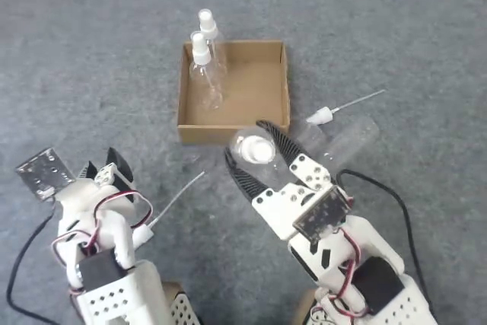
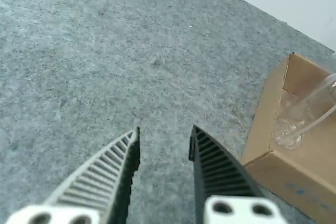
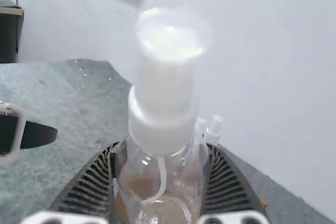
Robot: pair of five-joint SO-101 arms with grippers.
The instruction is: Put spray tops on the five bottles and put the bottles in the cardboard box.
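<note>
While clamping the capped bottle between the right jaws, just before the near right corner of the cardboard box, carry it over the front wall, high enough to clear the rim. Hold it upright, spray head uppermost, with no tilt on the way. Aim for bare box floor beside the two capped bottles standing in the far left corner, never onto them; light and tall, so probably quick to topple at a nudge. Lower until seated, then part the right jaws slowly and draw straight up. Mind the two loose bottles and the spray top lying on the bench right of the box; avoid sweeping any aside. Leave the left jaws, apart and holding nothing over bare bench near the other spray top, well out of the path.
</note>
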